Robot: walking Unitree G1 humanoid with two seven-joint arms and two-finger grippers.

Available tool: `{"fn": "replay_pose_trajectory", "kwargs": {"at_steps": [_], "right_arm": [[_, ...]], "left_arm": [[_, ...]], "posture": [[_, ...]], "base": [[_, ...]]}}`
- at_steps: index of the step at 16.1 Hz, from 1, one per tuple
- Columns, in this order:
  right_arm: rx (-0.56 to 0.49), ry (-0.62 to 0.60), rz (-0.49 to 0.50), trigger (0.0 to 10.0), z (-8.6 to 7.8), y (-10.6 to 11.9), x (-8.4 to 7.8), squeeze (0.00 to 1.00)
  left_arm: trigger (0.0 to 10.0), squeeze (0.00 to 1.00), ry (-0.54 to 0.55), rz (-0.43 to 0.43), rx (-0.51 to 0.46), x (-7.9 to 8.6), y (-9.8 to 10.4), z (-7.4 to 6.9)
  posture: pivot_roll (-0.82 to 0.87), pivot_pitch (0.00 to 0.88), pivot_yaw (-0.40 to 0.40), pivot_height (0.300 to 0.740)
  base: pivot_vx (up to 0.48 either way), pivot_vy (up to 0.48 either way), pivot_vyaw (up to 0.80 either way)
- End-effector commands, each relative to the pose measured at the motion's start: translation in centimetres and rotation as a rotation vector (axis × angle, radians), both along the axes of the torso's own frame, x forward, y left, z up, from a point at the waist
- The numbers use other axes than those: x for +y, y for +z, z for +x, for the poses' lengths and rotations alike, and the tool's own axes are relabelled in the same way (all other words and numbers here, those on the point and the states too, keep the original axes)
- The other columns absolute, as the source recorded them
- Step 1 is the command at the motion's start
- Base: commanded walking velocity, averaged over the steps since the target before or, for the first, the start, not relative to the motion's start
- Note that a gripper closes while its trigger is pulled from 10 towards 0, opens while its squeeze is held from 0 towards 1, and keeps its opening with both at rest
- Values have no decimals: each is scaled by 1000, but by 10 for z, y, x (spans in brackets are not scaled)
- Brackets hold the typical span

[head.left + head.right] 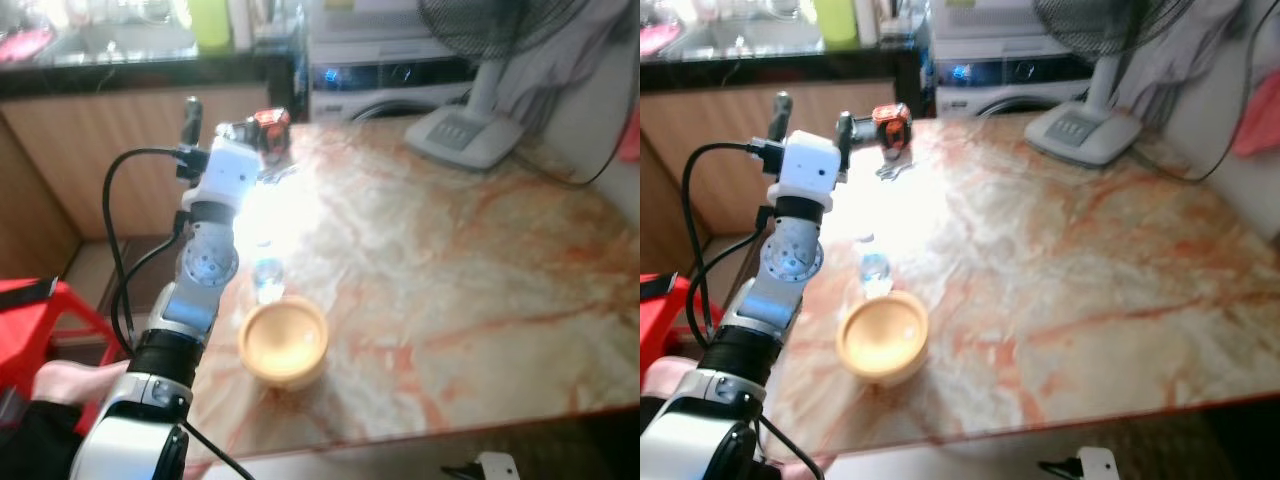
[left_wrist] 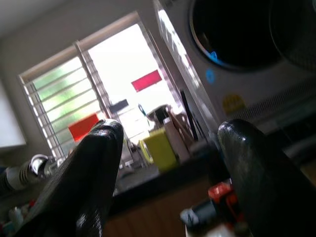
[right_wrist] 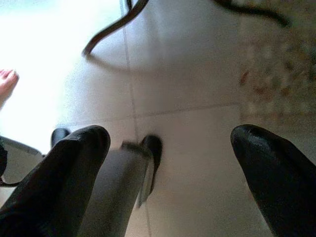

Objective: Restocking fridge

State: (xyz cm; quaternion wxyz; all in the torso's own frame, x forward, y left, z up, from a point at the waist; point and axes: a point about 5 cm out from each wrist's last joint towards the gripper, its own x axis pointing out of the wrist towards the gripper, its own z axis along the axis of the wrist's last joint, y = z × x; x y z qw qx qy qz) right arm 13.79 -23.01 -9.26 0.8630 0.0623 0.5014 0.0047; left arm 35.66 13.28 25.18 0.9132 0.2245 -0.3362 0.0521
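Above the desk's (image 1: 1060,260) near-left part, my left gripper (image 1: 812,115) hangs with fingers (image 2: 94,173) apart, empty, beyond the small water bottle (image 1: 873,268) just behind the yellow bowl (image 1: 883,335). I'd pull back and descend onto the bottle. My right gripper (image 3: 168,173) idles below the desk, fingers spread.

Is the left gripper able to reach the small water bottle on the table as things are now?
Probably yes. The left gripper is raised and open above the table's left edge, and the water bottle stands below the forearm beside the wooden bowl. Nothing blocks it from above.
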Motion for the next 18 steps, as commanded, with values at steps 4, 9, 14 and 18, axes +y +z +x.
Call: {"fn": "replay_pose_trajectory", "kwargs": {"at_steps": [4,9,14,18], "right_arm": [[0,6,18,10000,1,-1,7,0],[5,9,19,10000,1,-1,7,0],[16,27,20,10000,1,-1,8,0],[21,39,17,10000,1,-2,9,0]], "left_arm": [[10000,0,-205,78,170,-23,1,5],[10000,0,-536,81,631,-34,17,5],[10000,0,-567,231,982,17,44,8],[10000,0,-741,216,1165,15,29,5]], "posture": [[93,23,-32,740],[124,22,-22,740],[158,16,-8,740],[158,6,-4,740]], "base": [[0,0,0],[0,0,0],[0,0,0],[0,0,0]]}}
